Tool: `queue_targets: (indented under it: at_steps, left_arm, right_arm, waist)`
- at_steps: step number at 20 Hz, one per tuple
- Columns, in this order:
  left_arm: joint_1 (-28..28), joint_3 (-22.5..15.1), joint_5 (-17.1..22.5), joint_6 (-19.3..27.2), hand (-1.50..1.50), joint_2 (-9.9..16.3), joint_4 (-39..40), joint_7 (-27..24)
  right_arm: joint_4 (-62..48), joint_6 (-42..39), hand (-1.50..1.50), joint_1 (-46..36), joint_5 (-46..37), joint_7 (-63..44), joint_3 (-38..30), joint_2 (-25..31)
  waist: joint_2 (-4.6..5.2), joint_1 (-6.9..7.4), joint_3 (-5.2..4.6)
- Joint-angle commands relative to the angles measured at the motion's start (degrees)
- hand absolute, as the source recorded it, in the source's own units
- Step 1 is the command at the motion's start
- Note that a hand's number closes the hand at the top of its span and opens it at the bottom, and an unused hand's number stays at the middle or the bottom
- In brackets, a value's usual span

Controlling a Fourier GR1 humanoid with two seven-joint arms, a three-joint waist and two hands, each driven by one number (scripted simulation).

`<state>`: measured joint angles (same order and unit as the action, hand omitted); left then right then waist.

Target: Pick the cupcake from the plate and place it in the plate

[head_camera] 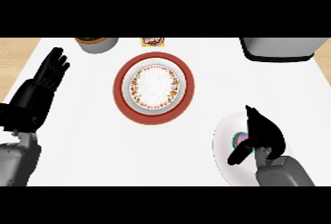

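Observation:
A cupcake (241, 139) with a teal wrapper and pink top sits on a plain white plate (226, 131) at the lower right; only a sliver of it shows. My right hand (265, 131) covers it from above, fingers and thumb curling round it. A second plate (154, 86), white with a patterned ring and a broad red rim, lies at the centre of the white counter, with nothing on it. My left hand (50, 70) rests open at the far left, fingers pointing up.
A grey bowl (97, 43) with brown contents stands at the back left. A small yellow packet (153, 41) lies behind the red plate. A grey appliance (281, 48) occupies the back right corner.

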<state>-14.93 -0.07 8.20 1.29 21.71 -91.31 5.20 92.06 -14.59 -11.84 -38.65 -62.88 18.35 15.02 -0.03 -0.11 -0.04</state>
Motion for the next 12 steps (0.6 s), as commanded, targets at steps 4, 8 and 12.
queue_targets:
  at_steps: [4,8,12]
  left_arm:
    - [-2.54,2.69,0.19,-2.56,0.00,0.06,4.55,-1.02]
    - [0.07,0.05,-2.20,-1.09,0.00,-2.63,0.25,-0.56]
    - [-0.89,1.65,-1.79,-1.73,0.00,-2.29,-0.02,0.51]
  right_arm:
    - [-8.04,-0.24,-1.50,1.25,-0.68,1.01,-2.87,-2.32]
    - [-7.01,-2.94,-1.50,1.56,-2.51,-3.08,-2.28,-3.82]
    - [-11.43,-1.71,-1.50,2.88,-4.76,0.66,-3.72,-2.80]
  waist:
    - [0.14,0.08,0.04]
    - [0.04,0.22,0.03]
    - [0.05,0.21,0.04]
